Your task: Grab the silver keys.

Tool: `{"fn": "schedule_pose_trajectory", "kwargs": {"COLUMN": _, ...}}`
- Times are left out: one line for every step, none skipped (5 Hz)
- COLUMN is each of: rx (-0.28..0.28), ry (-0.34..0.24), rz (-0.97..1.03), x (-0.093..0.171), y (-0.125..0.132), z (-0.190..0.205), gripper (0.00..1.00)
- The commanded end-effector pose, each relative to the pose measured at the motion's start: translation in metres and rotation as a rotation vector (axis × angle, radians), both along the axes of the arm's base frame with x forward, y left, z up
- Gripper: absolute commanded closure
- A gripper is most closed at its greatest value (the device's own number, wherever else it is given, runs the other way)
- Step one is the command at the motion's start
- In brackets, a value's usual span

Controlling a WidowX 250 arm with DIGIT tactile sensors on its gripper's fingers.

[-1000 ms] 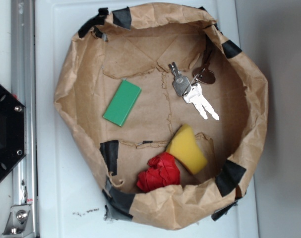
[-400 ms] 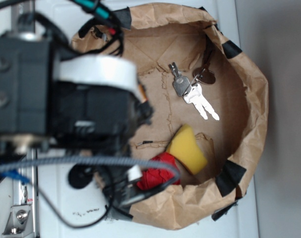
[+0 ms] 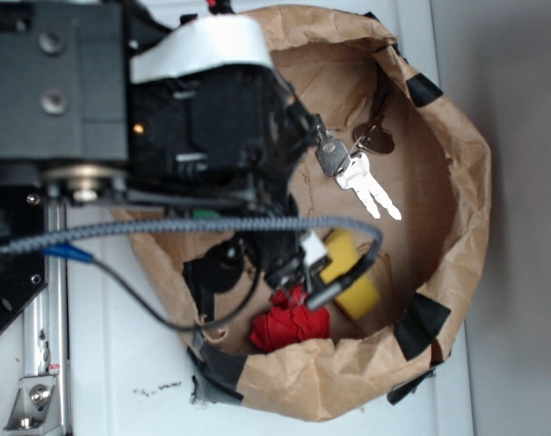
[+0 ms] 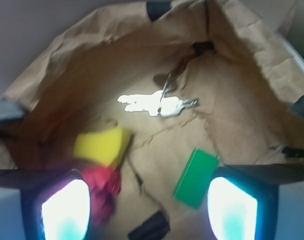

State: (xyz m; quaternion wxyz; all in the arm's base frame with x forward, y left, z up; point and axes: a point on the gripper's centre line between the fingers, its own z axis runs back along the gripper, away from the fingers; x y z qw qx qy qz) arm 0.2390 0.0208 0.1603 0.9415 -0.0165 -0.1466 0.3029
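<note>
**Arm over bag, keys untouched**

Exterior: arm [image 3: 166, 118] is covering upper left of frame, hiding w/ its bulk the gripper. Keys [image 3: 361, 173] are lying right of centre in paper bag [image 3: 466, 182], above sponge [image 3: 352, 272] & red cloth [image 3: 289, 327].

Wrist: fingers [image 4: 64, 207] are standing wide apart at bottom corners, nothing btwn them. Keys [image 4: 154, 103] are glaring at centre top, green block [image 4: 195, 177] lower right.

I see the silver keys [image 3: 359, 173] [image 4: 154, 102] lying flat on the floor of the brown paper basin [image 3: 457, 227] [image 4: 91, 55], toward its far-right wall from the yellow sponge [image 3: 348, 272] [image 4: 101, 145]. Two shiny blades fan out together, a duller grey key lies beside them, and a dark heart tag sits at the ring end nearest the wall.
</note>
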Motion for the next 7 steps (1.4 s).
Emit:
{"fn": "schedule_pose_trajectory", "kwargs": {"rx": 0.002, "ry": -0.050, "rz": 0.008, "x": 0.001, "y": 0.007, "z": 0.014, "gripper": 0.00}}
{"fn": "schedule_pose_trajectory", "kwargs": {"rx": 0.002, "ry": -0.050, "rz": 0.008, "x": 0.001, "y": 0.007, "z": 0.014, "gripper": 0.00}}
{"fn": "schedule_pose_trajectory", "kwargs": {"rx": 0.049, "ry": -0.067, "rz": 0.029, "x": 0.028, "y": 0.003, "z": -0.024, "gripper": 0.00}}
{"fn": "schedule_pose_trajectory", "kwargs": {"rx": 0.062, "ry": -0.075, "rz": -0.049, "x": 0.051, "y": 0.004, "z": -0.055, "gripper": 0.00}}
{"fn": "schedule_pose_trajectory", "kwargs": {"rx": 0.051, "ry": -0.056, "rz": -0.009, "x": 0.057, "y": 0.016, "z": -0.078, "gripper": 0.00}}
{"fn": "schedule_pose_trajectory", "kwargs": {"rx": 0.071, "ry": -0.082, "rz": 0.040, "x": 0.058, "y": 0.029, "z": -0.082, "gripper": 0.00}}
{"fn": "schedule_pose_trajectory", "kwargs": {"rx": 0.116, "ry": -0.145, "rz": 0.113, "x": 0.051, "y": 0.041, "z": -0.075, "gripper": 0.00}}
